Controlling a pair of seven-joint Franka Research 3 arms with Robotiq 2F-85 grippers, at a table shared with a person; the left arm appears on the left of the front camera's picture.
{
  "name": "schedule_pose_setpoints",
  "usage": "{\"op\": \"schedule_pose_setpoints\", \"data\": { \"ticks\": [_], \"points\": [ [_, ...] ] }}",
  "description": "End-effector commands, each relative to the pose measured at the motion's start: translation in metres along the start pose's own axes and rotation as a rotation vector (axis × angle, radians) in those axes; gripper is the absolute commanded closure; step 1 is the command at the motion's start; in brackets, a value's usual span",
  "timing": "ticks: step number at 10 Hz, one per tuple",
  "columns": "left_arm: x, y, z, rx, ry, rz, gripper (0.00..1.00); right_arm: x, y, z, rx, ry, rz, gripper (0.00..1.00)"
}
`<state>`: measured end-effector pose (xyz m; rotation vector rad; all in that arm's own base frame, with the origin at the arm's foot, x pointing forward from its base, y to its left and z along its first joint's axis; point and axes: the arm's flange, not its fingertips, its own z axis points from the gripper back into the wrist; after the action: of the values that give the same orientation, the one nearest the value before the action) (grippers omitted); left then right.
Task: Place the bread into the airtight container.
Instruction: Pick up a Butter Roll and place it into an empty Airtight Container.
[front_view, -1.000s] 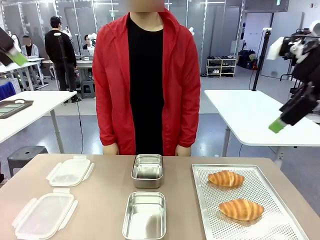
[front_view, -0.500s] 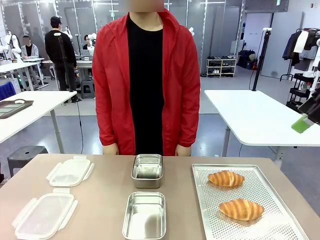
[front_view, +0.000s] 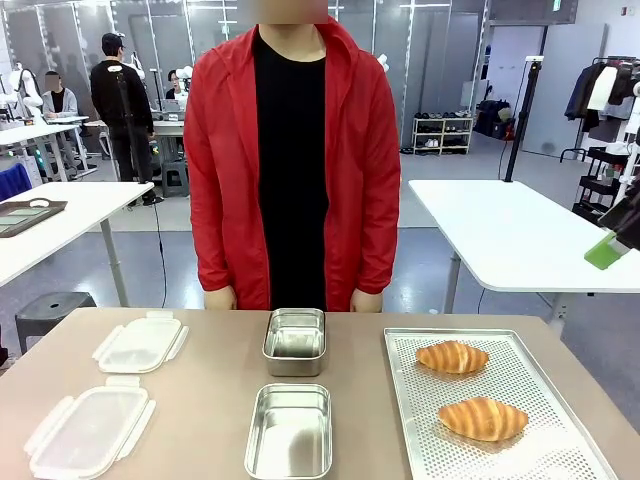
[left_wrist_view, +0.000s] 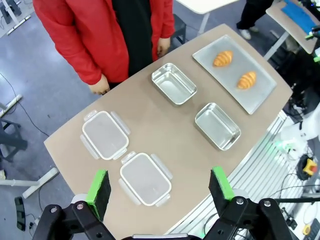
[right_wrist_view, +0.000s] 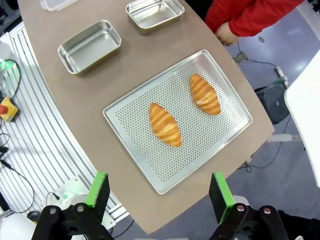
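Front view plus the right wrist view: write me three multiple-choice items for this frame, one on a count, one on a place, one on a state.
1. How many steel containers are there? A one; B two; C three.
2. Where do the breads lie? A in the near steel container; B in the far steel container; C on the perforated tray.
3. How is the right gripper? A open, empty; B shut on a bread; C shut, empty.
Key: 1 B, a far one and a near one stand mid-table. 2 C, both rest on the tray, both containers hold nothing. 3 A, its jaws stand wide apart above the tray with nothing between them.
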<state>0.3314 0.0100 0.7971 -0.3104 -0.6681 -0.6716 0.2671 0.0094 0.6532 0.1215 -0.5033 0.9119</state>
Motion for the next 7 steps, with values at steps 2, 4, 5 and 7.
{"op": "schedule_pose_setpoints", "data": {
  "ticks": [2,4,5,7],
  "points": [
    [0.000,-0.002,0.001,-0.008,-0.004,-0.007,0.00,0.010,0.005,-0.008,0.005,0.087,0.234,0.00],
    [0.000,-0.002,0.001,-0.008,-0.004,-0.007,0.00,0.016,0.009,-0.035,0.003,0.217,0.383,0.00],
    [0.000,-0.002,0.001,-0.008,-0.004,-0.007,0.00,0.017,0.010,-0.050,0.023,0.238,0.403,0.00],
    [0.000,-0.002,0.001,-0.008,-0.004,-0.007,0.00,0.016,0.010,-0.094,0.053,0.222,0.425,0.00]
  ]
}}
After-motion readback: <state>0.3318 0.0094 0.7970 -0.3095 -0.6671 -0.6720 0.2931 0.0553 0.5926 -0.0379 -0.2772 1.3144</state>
